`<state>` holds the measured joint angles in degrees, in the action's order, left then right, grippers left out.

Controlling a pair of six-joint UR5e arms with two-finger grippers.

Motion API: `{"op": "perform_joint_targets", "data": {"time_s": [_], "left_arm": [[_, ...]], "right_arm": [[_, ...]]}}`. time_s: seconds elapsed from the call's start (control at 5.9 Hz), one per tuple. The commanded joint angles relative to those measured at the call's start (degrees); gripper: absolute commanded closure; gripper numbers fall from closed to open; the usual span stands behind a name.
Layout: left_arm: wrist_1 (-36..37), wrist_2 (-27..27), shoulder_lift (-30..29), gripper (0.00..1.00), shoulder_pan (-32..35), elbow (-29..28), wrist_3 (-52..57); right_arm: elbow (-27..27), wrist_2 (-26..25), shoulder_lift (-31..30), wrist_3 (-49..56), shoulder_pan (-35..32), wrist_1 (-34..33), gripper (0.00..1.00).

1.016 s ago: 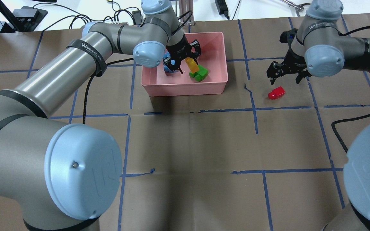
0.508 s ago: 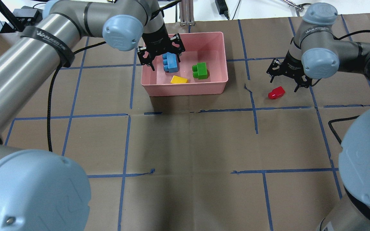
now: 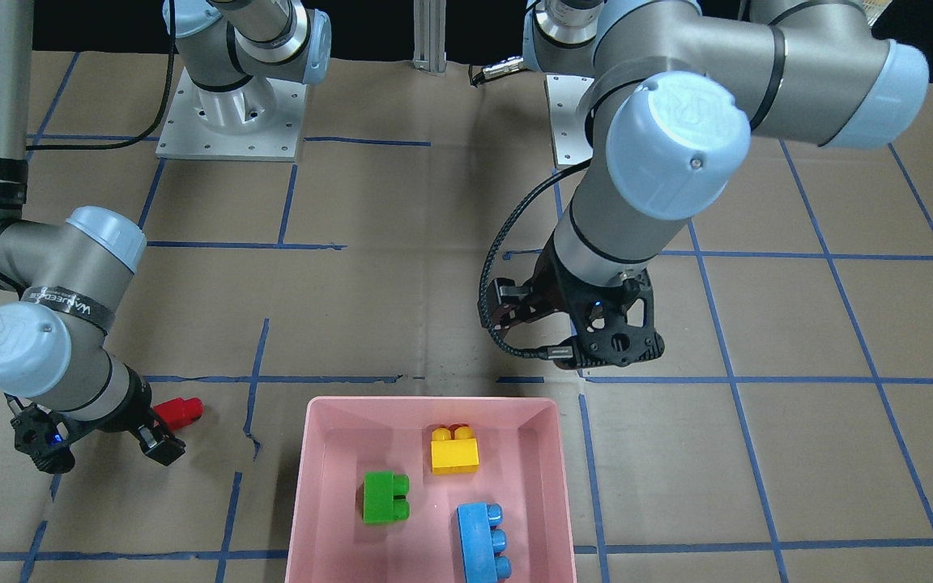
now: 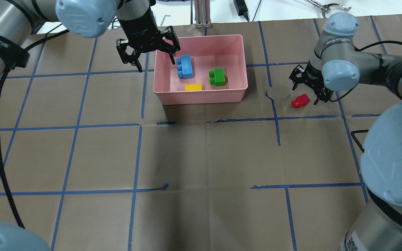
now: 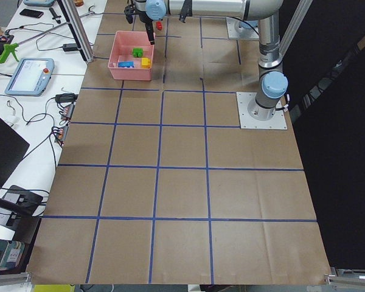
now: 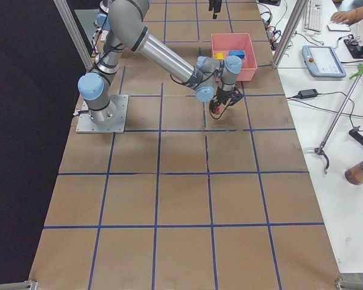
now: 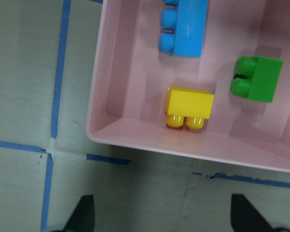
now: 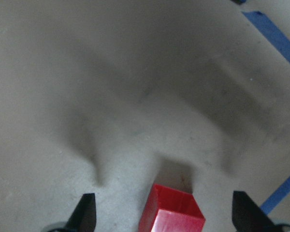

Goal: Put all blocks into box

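Box (image 4: 201, 97) holds blue block (image 4: 185, 67), green block (image 4: 217, 77), yellow block (image 4: 193, 87).

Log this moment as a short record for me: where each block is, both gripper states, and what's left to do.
in box: blue block, green block, yellow block
outside box: red block, on the table
left gripper: open, empty, raised, moving away from the box
right gripper: open, low at the red block, not shut on it
left to do: red block
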<state>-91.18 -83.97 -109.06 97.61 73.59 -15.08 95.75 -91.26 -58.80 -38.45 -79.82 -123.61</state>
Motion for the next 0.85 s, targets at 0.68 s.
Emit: {"op": "perform_joint_targets", "data": {"time_s": [0.68], "left_arm": [[-1.97,-5.95,19.93,0.01,-7.66,11.74,17.36]], "right_arm": [[3.57,2.47,-2.28,-3.47,-0.07,-0.14,0.41]]}}
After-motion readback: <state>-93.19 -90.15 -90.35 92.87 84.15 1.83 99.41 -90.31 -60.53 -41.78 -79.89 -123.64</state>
